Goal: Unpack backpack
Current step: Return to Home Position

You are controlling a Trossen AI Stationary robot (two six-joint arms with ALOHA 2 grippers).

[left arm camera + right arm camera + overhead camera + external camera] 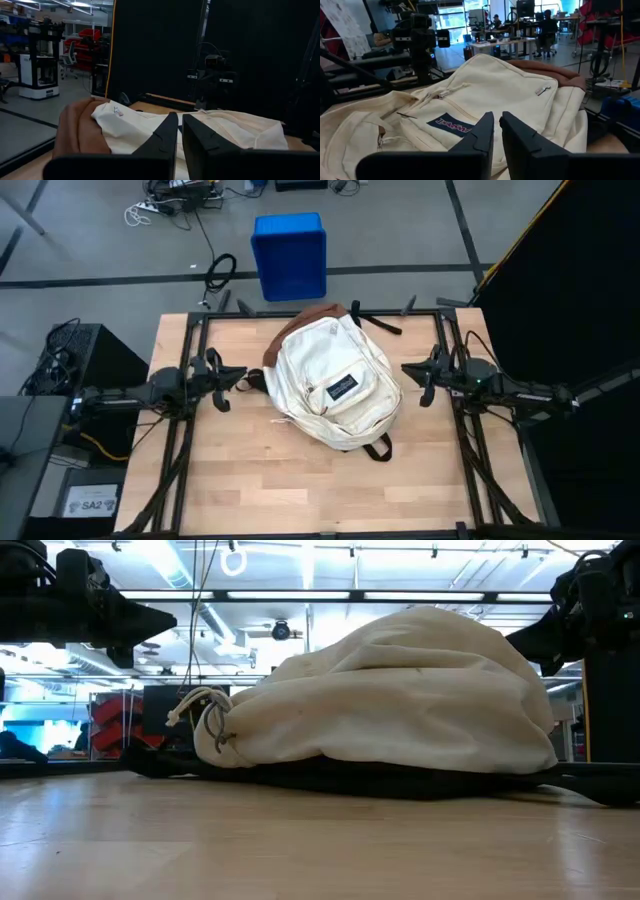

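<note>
The wooden tabletop [250, 480] takes up most of the overhead shot, and the cream-white backpack [320, 365] lies flat pretty much in the middle of it. It's front side up, with its brown bottom turned toward the far edge. From table height it's just a big lumpy mound sitting on its dark underside.

The left arm [130, 395] stretches in over the left edge and the right arm [520, 390] over the right edge. Both are held level above the wood and point inward at the bag from opposite sides. On the floor past the far edge there's a blue bin [290, 255].

The left claw [238, 378] hangs near the bag's left side without touching it. Its fingers are pressed nearly together with only a sliver of a gap, and there's nothing between them. The right claw [410, 372] does the same thing on the other side: closed up, empty, and clear of the fabric.

Dark straps [378, 448] poke out from under the bag at the near side. The small dark logo patch [449, 125] sits on the front pocket, facing up. A light cord [205, 710] dangles at one end of the bag, and a little metal zipper pull [542, 90] lies on the cream fabric close to the brown part. Whether the zippers are fully shut is hard to tell.
</note>
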